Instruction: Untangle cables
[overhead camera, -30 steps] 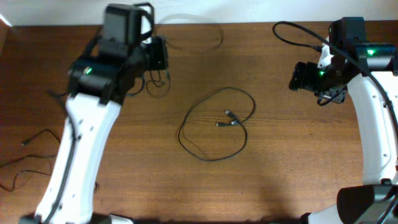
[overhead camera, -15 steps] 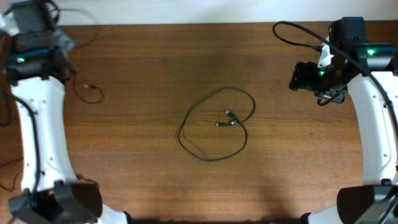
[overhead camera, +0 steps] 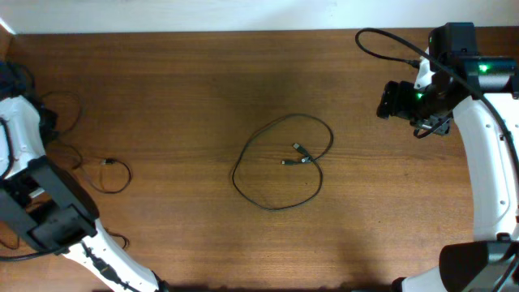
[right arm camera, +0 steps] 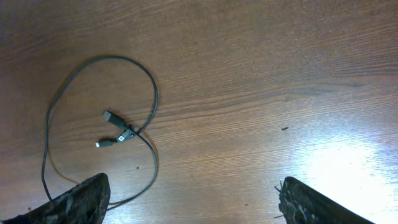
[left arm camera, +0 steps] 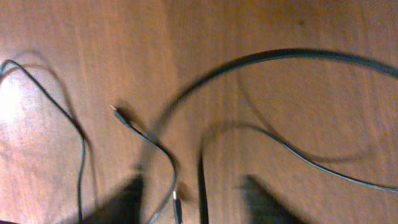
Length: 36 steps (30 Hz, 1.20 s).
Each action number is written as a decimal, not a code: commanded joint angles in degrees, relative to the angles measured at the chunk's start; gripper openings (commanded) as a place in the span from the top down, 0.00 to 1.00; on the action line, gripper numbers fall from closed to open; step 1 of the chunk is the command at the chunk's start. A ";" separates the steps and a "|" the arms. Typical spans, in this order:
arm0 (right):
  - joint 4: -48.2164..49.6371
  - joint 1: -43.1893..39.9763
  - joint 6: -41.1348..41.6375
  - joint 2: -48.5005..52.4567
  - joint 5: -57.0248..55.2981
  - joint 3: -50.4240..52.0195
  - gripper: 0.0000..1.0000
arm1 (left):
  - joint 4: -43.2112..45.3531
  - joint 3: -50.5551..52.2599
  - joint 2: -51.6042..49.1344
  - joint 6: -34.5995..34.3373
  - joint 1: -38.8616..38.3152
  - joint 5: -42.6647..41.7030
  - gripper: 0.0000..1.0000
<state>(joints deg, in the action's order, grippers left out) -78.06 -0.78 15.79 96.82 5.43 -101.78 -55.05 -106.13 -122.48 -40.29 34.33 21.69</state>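
Observation:
One black cable (overhead camera: 331,139) lies as a loose loop at the table's middle, its two small plugs (overhead camera: 300,148) meeting inside the loop. It also shows in the right wrist view, loop (right arm camera: 153,87) and plugs (right arm camera: 112,118), ahead and left of my right gripper (right arm camera: 196,208), which is wide open with nothing in it. From overhead that gripper (overhead camera: 381,101) hovers at the right rear. Another thin cable (overhead camera: 117,174) lies curled near the left edge. My left gripper (left arm camera: 196,205) hangs over this cable with its blurred fingers apart; a plug end (left arm camera: 176,200) lies on the wood between them.
My left arm (overhead camera: 20,134) is folded along the table's left edge. More thin black cord (overhead camera: 61,101) trails at the left rear. A thicker, blurred black cord (left arm camera: 280,55) arcs across the top of the left wrist view.
My left arm swung from the table's rear left to the left edge, trailing a thin cable. Its jaws have parted and the cable still hangs between them. Centre loop and right arm unchanged.

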 commanded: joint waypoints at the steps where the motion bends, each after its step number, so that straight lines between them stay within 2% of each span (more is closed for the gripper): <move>1: -0.07 0.00 -0.57 0.11 0.13 0.33 0.12 | -0.61 0.00 0.02 6.58 1.88 0.22 0.01; 2: 0.07 0.02 -0.57 0.11 0.13 0.31 0.12 | -1.25 -0.07 0.13 8.52 1.90 0.24 0.01; 5: 0.04 0.00 -0.59 0.11 0.13 0.33 0.12 | -2.54 -0.11 2.80 8.46 1.90 0.24 0.01; 9: 0.09 0.00 -0.59 0.11 0.13 0.31 0.12 | -2.36 -0.13 12.87 8.55 1.73 -0.04 0.00; 10: 0.11 0.00 -0.59 0.11 0.13 0.33 0.12 | -2.21 -0.13 15.43 9.79 1.53 -1.75 0.01; 13: 0.35 0.00 -0.59 0.11 0.13 0.33 0.12 | -0.74 -0.13 25.31 17.09 -1.46 -14.10 0.00; 15: 0.35 0.02 -0.59 0.11 0.15 0.31 0.12 | -1.07 -0.11 29.27 21.70 -5.57 -19.19 0.00; 17: 0.33 0.02 -0.57 0.11 0.15 0.33 0.12 | -3.69 -0.11 31.19 26.93 -12.79 -24.52 0.00; 21: 0.31 0.00 -0.59 0.11 0.13 0.33 0.12 | -11.82 2.73 28.59 30.01 -29.44 -25.59 0.00; 24: 0.33 0.00 -0.59 0.11 0.13 0.31 0.12 | -12.26 7.91 26.25 34.29 -39.54 -25.62 0.00; 26: 0.33 0.00 -0.59 0.11 0.13 0.31 0.12 | -9.40 11.98 24.09 44.39 -46.36 -28.28 0.00; 27: 0.33 0.00 -0.59 0.11 0.13 0.31 0.12 | -7.28 13.81 22.77 53.59 -49.66 -32.70 0.00; 28: 0.33 0.00 -0.59 0.11 0.13 0.31 0.12 | -5.22 15.02 21.46 59.91 -52.15 -35.08 0.00; 29: 0.31 0.00 -0.59 0.11 0.13 0.31 0.12 | -3.23 15.63 19.87 63.06 -54.40 -35.45 0.00; 33: 0.24 -0.04 -0.63 0.11 0.11 0.31 0.12 | 9.31 15.69 9.66 64.43 -62.84 -35.45 0.00; 36: -0.15 -0.04 -1.05 0.11 0.09 0.31 0.12 | 13.88 15.72 5.81 65.79 -67.23 -35.45 0.00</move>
<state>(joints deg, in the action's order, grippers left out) -78.02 -0.78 15.62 96.82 5.41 -101.78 -43.55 -90.56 -114.32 22.13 -29.80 -12.47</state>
